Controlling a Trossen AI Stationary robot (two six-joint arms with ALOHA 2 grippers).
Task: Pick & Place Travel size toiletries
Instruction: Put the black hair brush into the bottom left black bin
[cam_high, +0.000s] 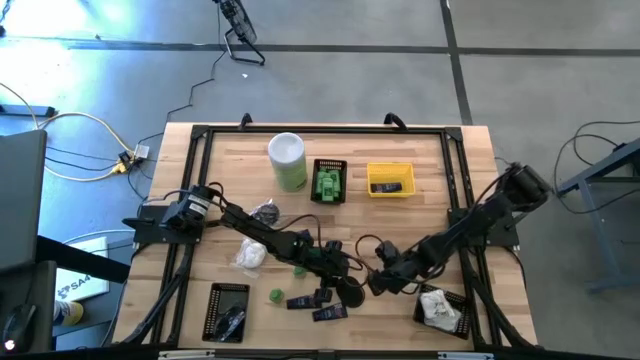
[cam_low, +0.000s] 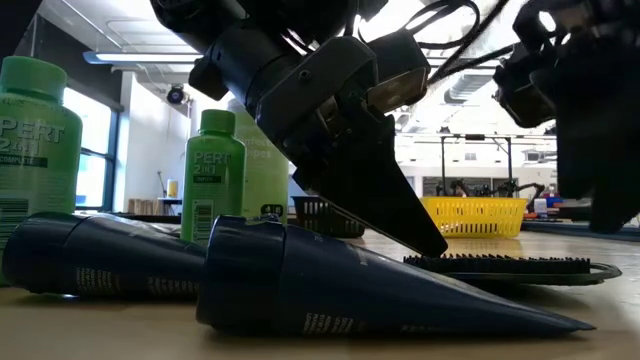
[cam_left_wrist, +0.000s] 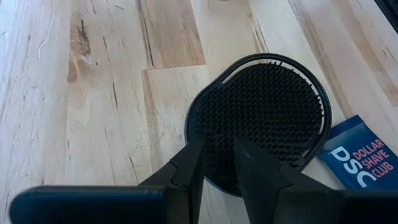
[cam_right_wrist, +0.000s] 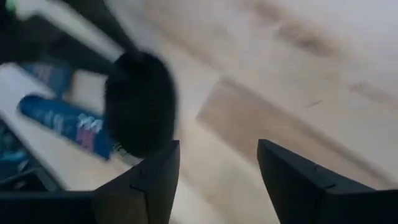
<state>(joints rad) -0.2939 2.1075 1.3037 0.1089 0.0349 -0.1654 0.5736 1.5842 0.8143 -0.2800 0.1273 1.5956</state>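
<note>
A dark round brush (cam_high: 350, 290) lies flat on the table near its front edge, bristles up. My left gripper (cam_high: 340, 272) is at its near rim, with the fingers close together. My right gripper (cam_high: 380, 282) hangs open just right of the brush (cam_right_wrist: 140, 102), with nothing between its fingers. Two navy tubes (cam_high: 300, 301) (cam_high: 330, 314) lie on their sides in front of the brush. Two small green bottles (cam_high: 300, 268) (cam_high: 275, 295) stand to the left. A white soft packet (cam_high: 250, 255) lies farther left. My left gripper comes slanting down from the table's left onto the brush's near rim (cam_left_wrist: 217, 177). Its two fingertips (cam_left_wrist: 189, 165) stand close together with a narrow strip of bristles showing between them. The brush lies flat on the table. I cannot tell whether the fingers pinch it.
At the back stand a tall white-and-green canister (cam_high: 287, 160), a black basket with green bottles (cam_high: 330, 182) and a yellow basket (cam_high: 390, 180). A black mesh basket (cam_high: 228, 312) sits front left. A basket with white packets (cam_high: 440, 308) sits front right. A dark round piece (cam_high: 265, 212) lies by the left arm.
</note>
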